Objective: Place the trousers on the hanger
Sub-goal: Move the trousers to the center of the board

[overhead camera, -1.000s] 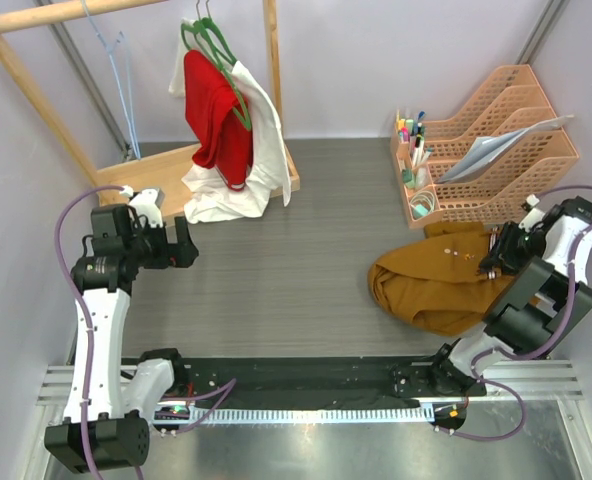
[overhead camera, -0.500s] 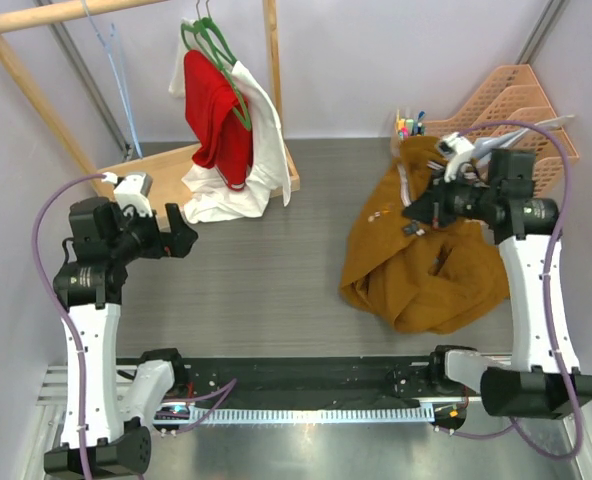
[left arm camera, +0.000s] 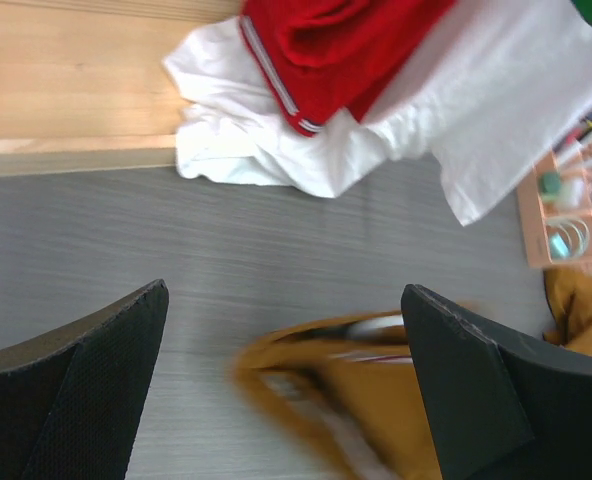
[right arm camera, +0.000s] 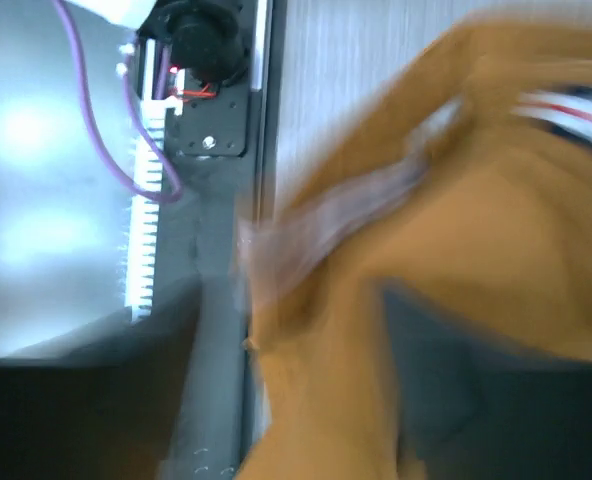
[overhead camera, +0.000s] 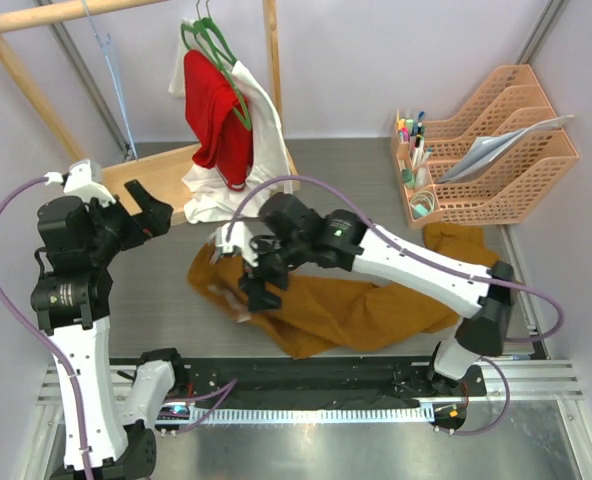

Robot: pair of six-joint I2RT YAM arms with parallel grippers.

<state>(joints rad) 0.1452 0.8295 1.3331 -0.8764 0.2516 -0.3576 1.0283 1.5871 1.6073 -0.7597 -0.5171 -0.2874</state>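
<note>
Presently released: the trousers, being let go by the right gripper before the wooden rack, probably for spreading.
Left gripper: being held spread, awaiting cloth.

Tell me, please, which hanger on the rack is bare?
The light-blue wire hanger, hanging alone at the left; the green hangers carry the red garment and white garment.

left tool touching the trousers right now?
Apart. The top external view shows bare grey table between the open left tool and the nearest edge of the trousers.
</note>
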